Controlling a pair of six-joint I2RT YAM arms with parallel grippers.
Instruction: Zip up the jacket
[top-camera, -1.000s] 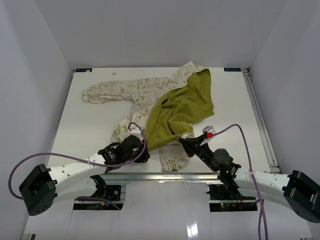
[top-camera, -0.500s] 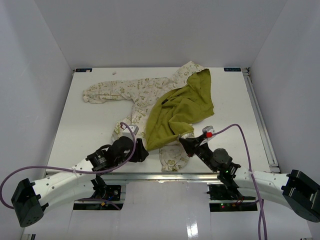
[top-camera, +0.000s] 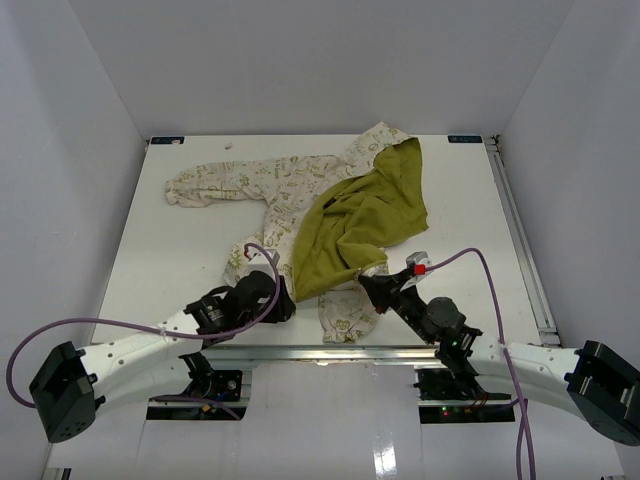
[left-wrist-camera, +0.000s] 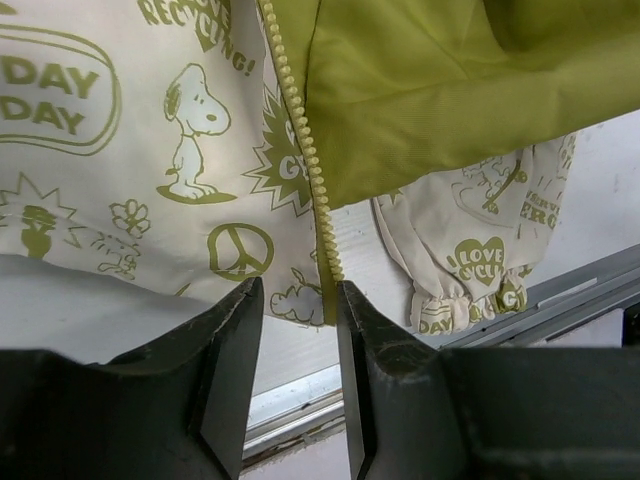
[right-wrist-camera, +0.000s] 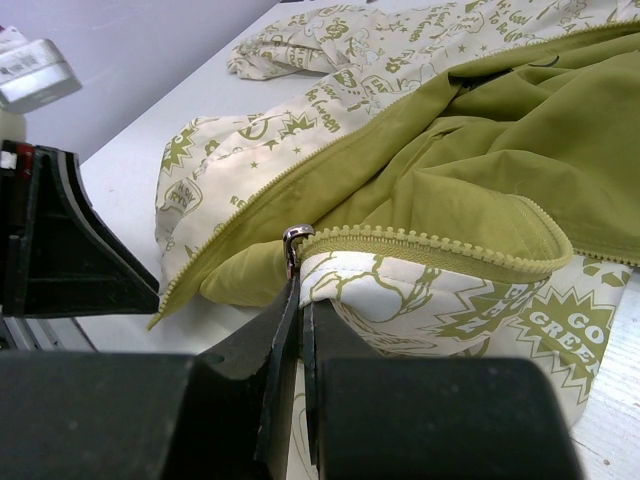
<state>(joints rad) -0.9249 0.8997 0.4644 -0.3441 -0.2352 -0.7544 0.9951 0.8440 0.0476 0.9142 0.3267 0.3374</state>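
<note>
Left gripper (left-wrist-camera: 297, 295) stands partly open at the near edge of the tabletop (top-camera: 180, 250), its two fingers apart, with the lower end of one row of zipper teeth (left-wrist-camera: 300, 130) lying in the gap between them (whether the strip touches either finger I cannot tell). Beside it, the right gripper (right-wrist-camera: 300, 310) is closed tight, pinching the cream corner of the one jacket (top-camera: 360, 215) just under the single metal slider (right-wrist-camera: 290, 240), where the second row of teeth (right-wrist-camera: 430, 240) begins. That jacket lies unzipped and crumpled across the middle of the tabletop, its olive lining turned up over the cream printed outside. Two sleeves show: one sleeve (top-camera: 200, 185) stretches toward the far left, and the cuff (top-camera: 345, 320) of the other rests at the near edge, between the two grippers
</note>
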